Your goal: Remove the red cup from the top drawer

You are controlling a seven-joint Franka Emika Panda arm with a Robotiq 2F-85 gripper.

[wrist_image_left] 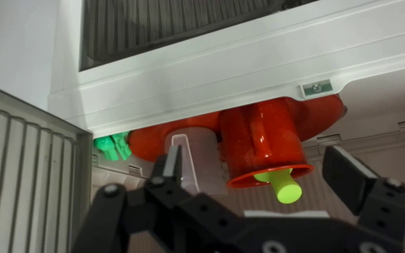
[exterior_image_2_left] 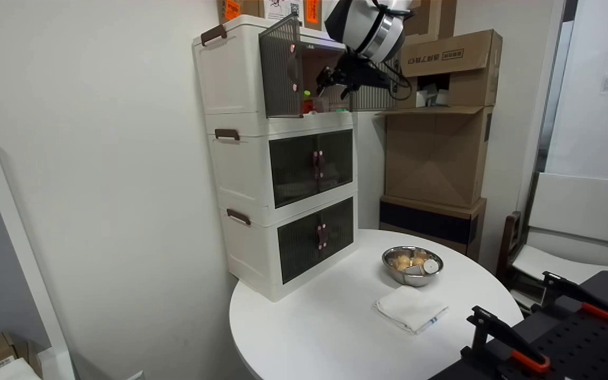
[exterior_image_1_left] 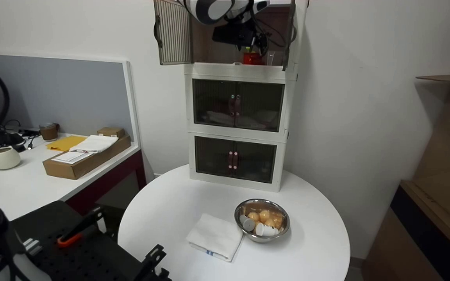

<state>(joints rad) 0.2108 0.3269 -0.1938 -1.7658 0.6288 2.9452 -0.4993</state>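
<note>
Hovering at the opening — gripper (wrist_image_left: 253,154), holding nothing, fingers (wrist_image_left: 346,175) spread wide. Red cup (wrist_image_left: 272,140), one: inside the top drawer (exterior_image_2_left: 227,74), doors (exterior_image_1_left: 175,35) open, beside a clear cup (wrist_image_left: 206,154). Handling, judged: light, stiff, glossy, perhaps slippery; best held across the body, below the flared rim and clear of the handle (wrist_image_left: 259,136). Orientation: upright, mouth up, long axis vertical, handle toward the open front, lime-green item (wrist_image_left: 288,192) projecting from the mouth — likely to spill if tilted. Below, in an exterior view: cabinet (exterior_image_1_left: 236,134) at the far edge of the tabletop (exterior_image_1_left: 311,249); metal bowl (exterior_image_1_left: 262,238) toward the right-hand edge, white cloth (exterior_image_1_left: 215,236) beside it.
</note>
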